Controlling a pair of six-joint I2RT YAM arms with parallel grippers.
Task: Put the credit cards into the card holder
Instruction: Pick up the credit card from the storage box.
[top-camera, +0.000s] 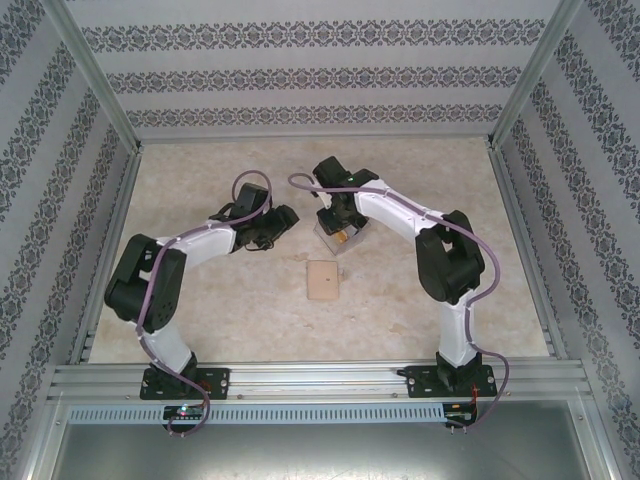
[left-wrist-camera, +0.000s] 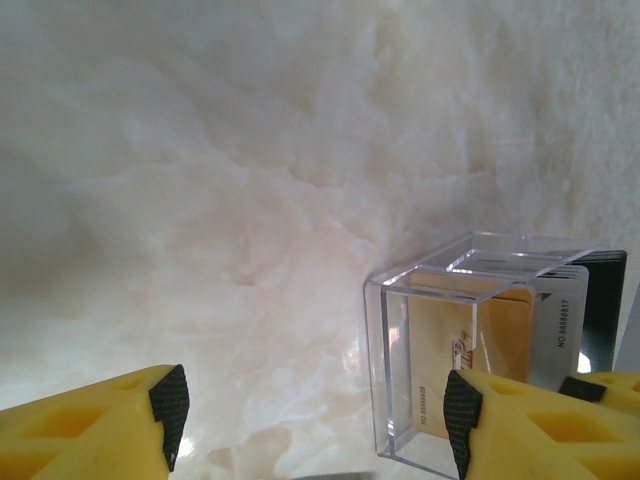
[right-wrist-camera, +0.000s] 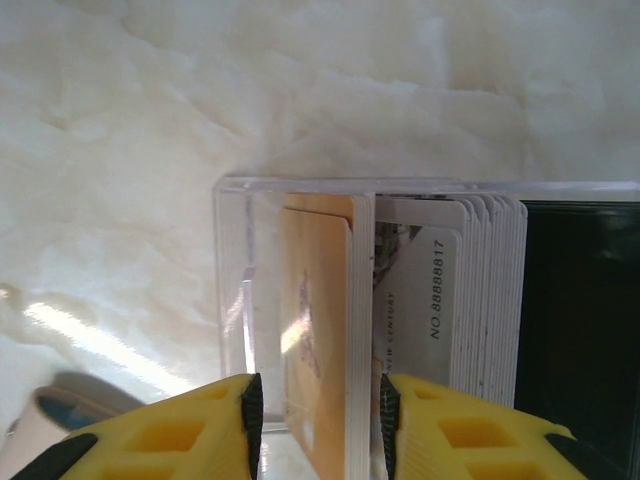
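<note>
Right gripper (right-wrist-camera: 318, 425) straddles orange credit cards (right-wrist-camera: 315, 330)
Jaws spread (not yet pinching): close squarely, then lift straight out of the clear box (right-wrist-camera: 230, 300).

Table (top-camera: 200, 310): pale cream top with a cloudy marbled pattern, slightly glossy, a bright streak of glare on it in the right wrist view; metal rails run along its edges. Two items sit directly on it, near mid-table: a flat tan card holder (top-camera: 323, 280), lying closed and square-on, and a clear plastic box (top-camera: 338, 236) just beyond it toward the far side, close but apart. Box stands upright, its open top up, with its see-through walls (left-wrist-camera: 400, 370) (right-wrist-camera: 232, 290) catching reflections.
</note>
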